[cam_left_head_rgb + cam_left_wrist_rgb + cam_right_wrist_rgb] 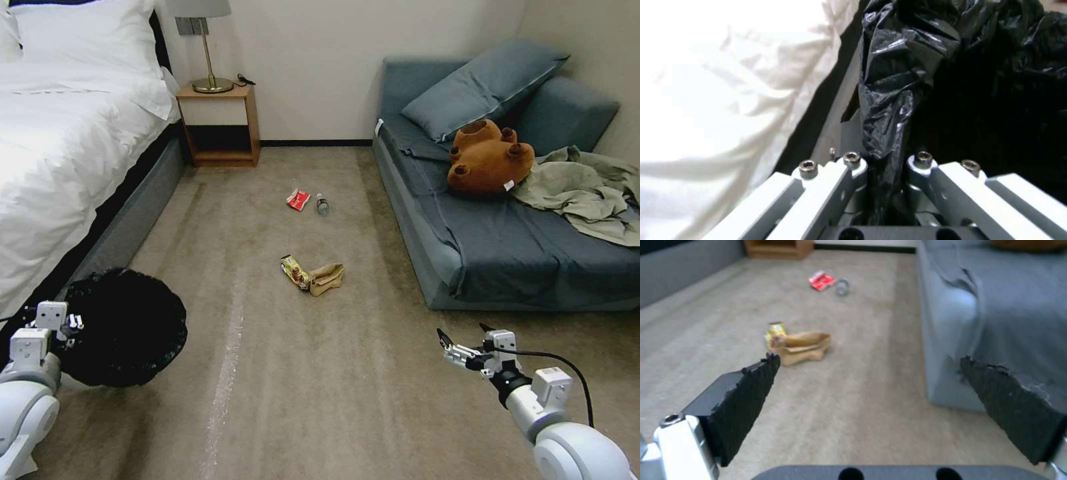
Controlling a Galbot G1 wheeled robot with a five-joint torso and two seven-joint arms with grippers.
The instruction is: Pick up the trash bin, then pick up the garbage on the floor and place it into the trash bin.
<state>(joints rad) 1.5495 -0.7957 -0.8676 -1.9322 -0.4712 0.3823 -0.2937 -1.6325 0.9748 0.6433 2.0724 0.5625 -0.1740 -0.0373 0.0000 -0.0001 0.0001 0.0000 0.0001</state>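
Note:
The trash bin (127,327), draped in a crinkly black bag (907,66), is at the lower left beside the bed. My left gripper (70,325) is shut on its rim, the bag pinched between the fingers (853,166). My right gripper (460,337) hovers open over the carpet at the lower right, its pads (751,390) wide apart. The garbage lies on the floor ahead: a crumpled brown paper bag (327,278) (804,346) touching a gold wrapper (294,271) (775,331), and farther off a red-and-white packet (298,199) (821,280) next to a small clear bottle (323,204) (842,286).
A white-sheeted bed (67,147) runs along the left. A wooden nightstand (220,127) with a lamp stands at the back wall. On the right, a low blue sofa (507,253) carries a pillow, a brown plush bear (490,157) and a green cloth (587,190). Open carpet lies between.

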